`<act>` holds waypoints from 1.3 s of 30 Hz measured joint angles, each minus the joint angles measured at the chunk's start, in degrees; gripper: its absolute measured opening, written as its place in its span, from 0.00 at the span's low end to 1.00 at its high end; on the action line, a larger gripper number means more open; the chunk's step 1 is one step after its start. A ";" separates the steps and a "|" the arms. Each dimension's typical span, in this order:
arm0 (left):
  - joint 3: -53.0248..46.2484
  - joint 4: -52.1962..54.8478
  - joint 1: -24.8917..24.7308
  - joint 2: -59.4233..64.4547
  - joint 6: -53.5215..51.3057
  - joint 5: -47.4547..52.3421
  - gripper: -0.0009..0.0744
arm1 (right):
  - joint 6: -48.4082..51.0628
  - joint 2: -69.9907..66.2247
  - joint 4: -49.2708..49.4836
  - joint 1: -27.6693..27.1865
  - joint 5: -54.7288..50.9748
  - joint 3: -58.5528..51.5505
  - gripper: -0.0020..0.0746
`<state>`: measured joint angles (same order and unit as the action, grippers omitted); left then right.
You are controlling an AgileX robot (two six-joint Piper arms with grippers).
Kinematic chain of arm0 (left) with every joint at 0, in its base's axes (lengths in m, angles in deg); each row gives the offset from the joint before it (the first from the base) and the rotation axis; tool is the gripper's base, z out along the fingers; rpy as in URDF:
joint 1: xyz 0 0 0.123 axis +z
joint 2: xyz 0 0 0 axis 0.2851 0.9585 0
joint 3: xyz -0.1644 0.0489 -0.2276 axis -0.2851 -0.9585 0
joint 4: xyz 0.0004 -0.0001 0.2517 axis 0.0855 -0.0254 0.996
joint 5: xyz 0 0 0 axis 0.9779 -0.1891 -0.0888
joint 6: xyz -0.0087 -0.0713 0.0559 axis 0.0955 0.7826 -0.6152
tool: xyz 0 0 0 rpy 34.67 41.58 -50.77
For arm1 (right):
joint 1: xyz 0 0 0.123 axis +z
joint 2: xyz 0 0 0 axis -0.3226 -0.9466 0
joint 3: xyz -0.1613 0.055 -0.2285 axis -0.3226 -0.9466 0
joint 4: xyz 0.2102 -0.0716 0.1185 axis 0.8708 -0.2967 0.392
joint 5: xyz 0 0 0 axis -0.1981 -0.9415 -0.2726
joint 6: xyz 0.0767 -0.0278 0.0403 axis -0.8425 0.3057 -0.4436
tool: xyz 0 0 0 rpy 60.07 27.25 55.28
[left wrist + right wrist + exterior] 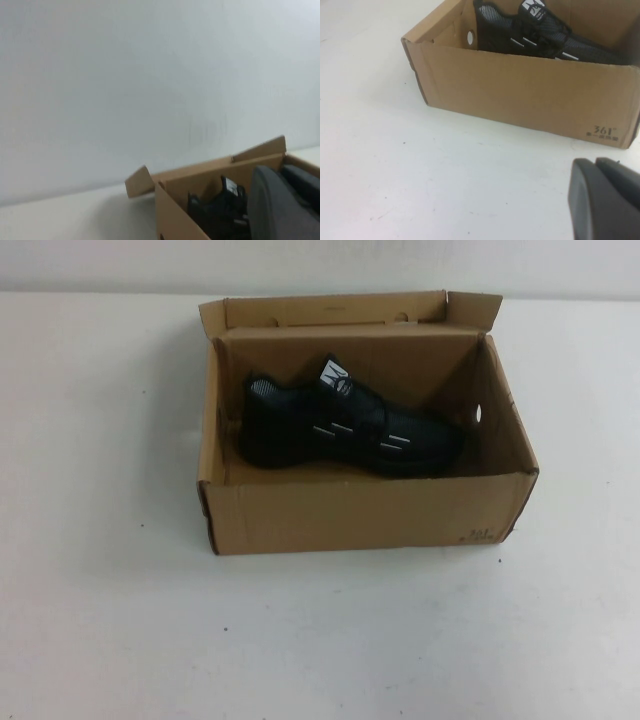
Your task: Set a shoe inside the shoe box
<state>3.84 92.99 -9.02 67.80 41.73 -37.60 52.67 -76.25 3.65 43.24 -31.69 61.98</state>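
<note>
1. The shoe (345,425) is sitting inside the shoe box (360,515), lying lengthwise on the box floor, heel end toward the robot's left, toe toward the right side wall with the round hole.
2. Looks-wise it's a black knit sneaker, pretty dark all over, with a few short silver dash marks along the side and a white tongue label with a black logo poking up near the middle. Mesh-looking grey patch at the heel end.
3. The box is plain brown corrugated cardboard, open on top, back flap standing up behind it, and clearly wider than the shoe. Small dark print at the near right corner reads "361" in the right wrist view.
4. It all rests on a white surface (120,620).
5. The left end effector (282,205) only shows as dark grey finger shapes at the corner of its wrist view, right by the box's edge, with the shoe just beyond. It's pressed together.
6. The right end effector (607,200) is well above the surface, near the box's front wall but not touching it. Same deal, pressed together.
</note>
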 joint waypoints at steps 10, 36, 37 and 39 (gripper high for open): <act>-16.95 -11.42 7.65 -7.69 -4.45 -19.40 0.01 | 0.00 0.00 0.00 0.00 0.00 0.00 0.01; -24.38 -7.71 19.76 -7.72 2.32 8.58 0.01 | 0.00 0.00 0.21 0.00 -0.71 0.00 0.01; -24.38 -7.70 20.07 -7.72 2.49 8.58 0.01 | 0.00 0.00 0.21 0.00 -0.71 0.00 0.01; -24.38 -7.60 20.26 -7.72 2.54 8.58 0.01 | 0.00 0.00 0.24 0.00 -0.71 0.00 0.01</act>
<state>-20.55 85.39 11.25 60.08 44.27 -29.01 52.67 -76.25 3.89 43.24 -32.40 61.98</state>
